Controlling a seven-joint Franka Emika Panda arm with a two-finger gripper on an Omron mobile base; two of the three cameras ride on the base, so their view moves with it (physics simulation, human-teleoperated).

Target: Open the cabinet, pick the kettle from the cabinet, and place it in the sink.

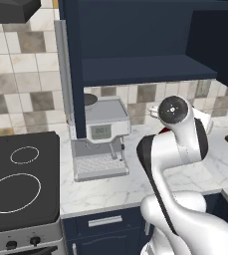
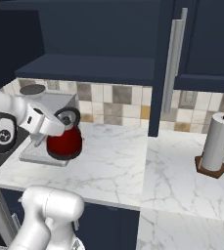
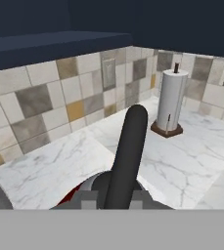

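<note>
Two steps done: dark navy wall cabinet (image 2: 108, 39) open, small red rounded kettle (image 2: 64, 142) out, tool (image 2: 59, 122) clenched on its dark handle above white marble table (image 2: 113, 161); sink placement remains.

Occlusions near the gripper

Kettle (image 2: 64, 142) mostly behind arm in left base view; body cut off under gripper (image 2: 59, 128) in hand view.

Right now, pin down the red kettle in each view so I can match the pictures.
Left base view: kettle, a red sliver behind the arm's wrist.
Right base view: centre-left, held at its handle by the gripper.
Hand view: bottom edge, handle rising centre.
Shared landmark: paper towel roll.
</note>
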